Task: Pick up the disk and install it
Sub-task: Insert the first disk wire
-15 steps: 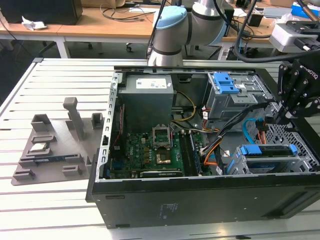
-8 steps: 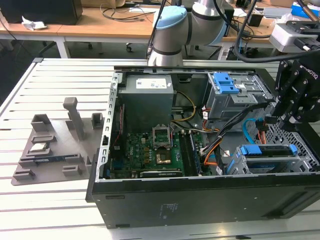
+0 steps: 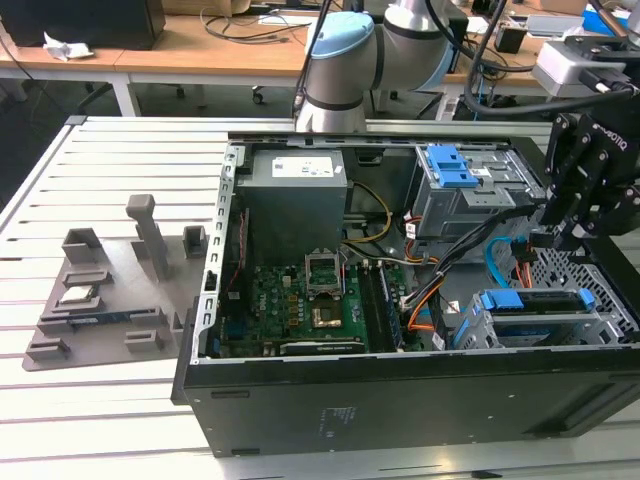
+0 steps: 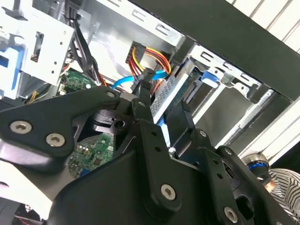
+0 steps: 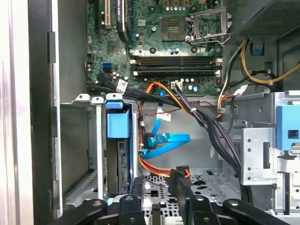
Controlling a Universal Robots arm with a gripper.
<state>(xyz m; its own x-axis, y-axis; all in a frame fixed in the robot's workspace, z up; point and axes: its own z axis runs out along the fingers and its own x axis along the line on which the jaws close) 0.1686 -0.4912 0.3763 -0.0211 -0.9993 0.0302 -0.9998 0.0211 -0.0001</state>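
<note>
My hand (image 3: 568, 238) hangs inside the open computer case (image 3: 400, 400), just above the lower drive cage (image 3: 600, 328). Disk (image 3: 535, 302) sits seated in that cage. Fingers narrow, holding nothing.

A slatted white table (image 3: 100, 160) fills the foreground; behind it, wooden desks (image 3: 200, 55) carry loose cables (image 3: 235, 22).
</note>
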